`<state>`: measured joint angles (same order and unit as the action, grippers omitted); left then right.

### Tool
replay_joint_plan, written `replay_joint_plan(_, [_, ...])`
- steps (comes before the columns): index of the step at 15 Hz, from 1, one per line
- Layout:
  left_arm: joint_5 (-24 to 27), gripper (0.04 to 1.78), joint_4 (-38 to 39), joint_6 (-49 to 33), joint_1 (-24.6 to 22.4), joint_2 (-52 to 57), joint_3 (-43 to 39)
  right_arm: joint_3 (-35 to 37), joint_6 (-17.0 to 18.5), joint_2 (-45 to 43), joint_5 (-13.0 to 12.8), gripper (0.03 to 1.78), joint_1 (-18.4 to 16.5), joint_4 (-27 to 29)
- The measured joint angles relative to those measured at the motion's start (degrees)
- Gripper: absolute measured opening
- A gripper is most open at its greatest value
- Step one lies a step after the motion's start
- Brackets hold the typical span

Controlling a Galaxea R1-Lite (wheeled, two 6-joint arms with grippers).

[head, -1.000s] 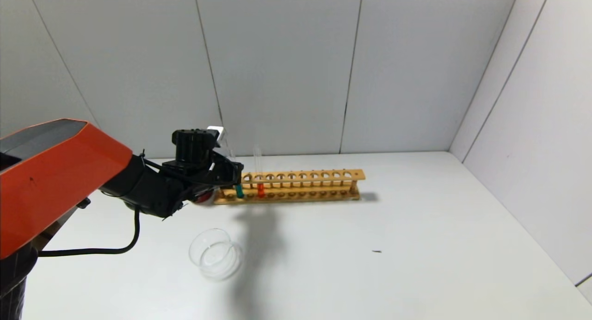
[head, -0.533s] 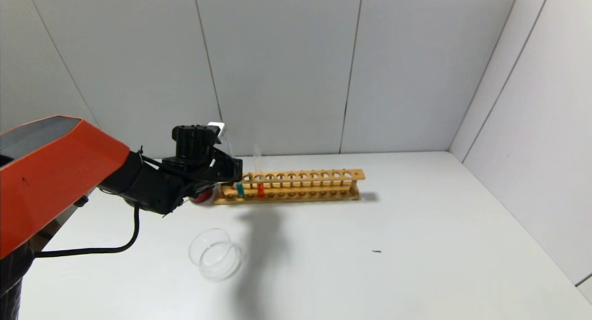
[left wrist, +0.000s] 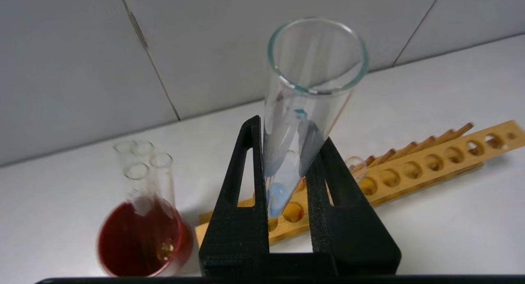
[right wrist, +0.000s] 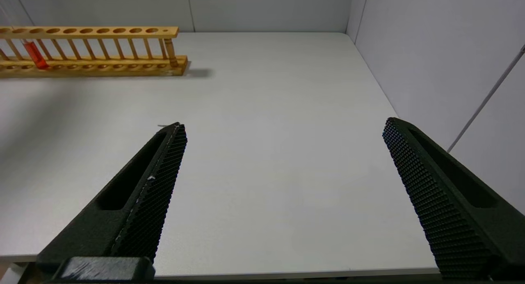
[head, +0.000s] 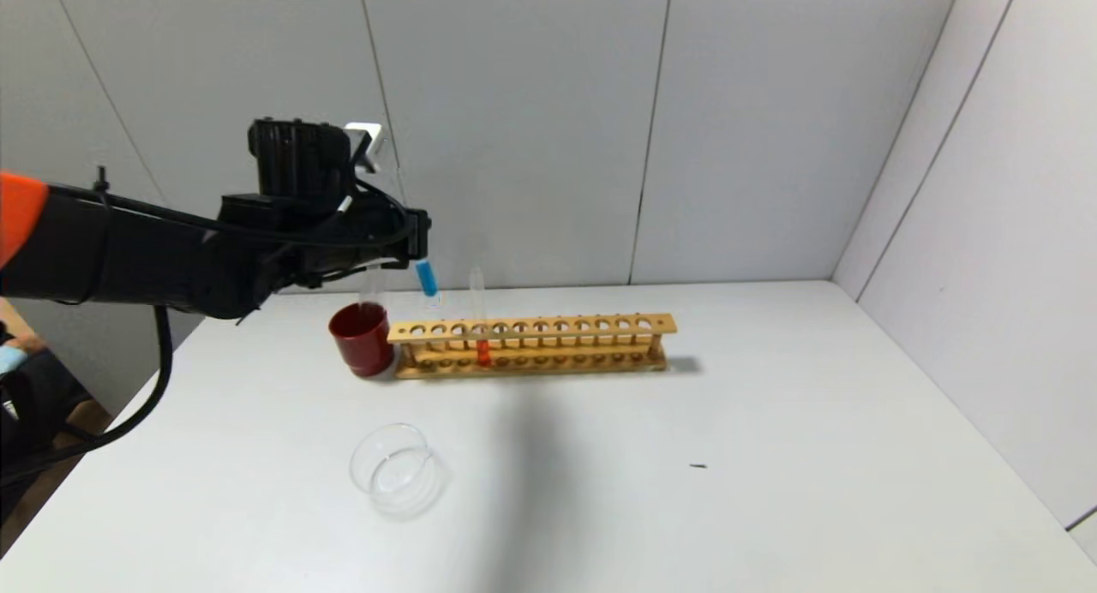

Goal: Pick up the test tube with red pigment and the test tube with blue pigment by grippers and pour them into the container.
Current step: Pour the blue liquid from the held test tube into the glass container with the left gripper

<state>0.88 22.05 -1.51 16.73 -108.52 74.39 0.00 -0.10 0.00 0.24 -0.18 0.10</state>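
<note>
Held aloft above the left end of the wooden rack — the test tube with blue pigment, pinched between the jaws of the left gripper, clear of its hole and tilted slightly. Thin glass, so light, stiff, fragile and slick; probably best pinched on the bare wall above the liquid, firmly enough to stop slipping yet gently enough not to crack. Open mouth uppermost in the left wrist view, so no spill likely until tipped.

Standing upright in the rack, the test tube with red pigment — same handling expected. Near the worktop's front, well apart from the rack, the container: shallow clear glass, easily nudged. Beside the rack's left end, a red cup holding colourless tubes.

Well above the bare worktop, the right gripper, jaws spread wide, idle.
</note>
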Motion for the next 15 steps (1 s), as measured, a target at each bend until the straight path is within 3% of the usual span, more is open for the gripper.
replay_joint_plan(4, [-2.5, 0.32, -3.2, 3.0, -0.2, 9.4, -4.8, 0.0, 0.0, 0.0, 0.0, 1.75, 0.0, 0.0])
replay_joint_plan(10, [-6.0, 0.32, -1.7, 12.2, -3.6, 22.9, -26.5, 0.0, 0.0, 0.0, 0.0, 1.75, 0.0, 0.0])
replay_joint_plan(12, [-6.1, 0.32, 3.2, 12.8, -4.1, 26.1, -34.8, 0.0, 0.0, 0.0, 0.0, 1.75, 0.0, 0.0])
replay_joint_plan(15, [-6.1, 0.32, 16.7, 16.6, -4.5, 27.6, -47.5, 0.0, 0.0, 0.0, 0.0, 1.75, 0.0, 0.0])
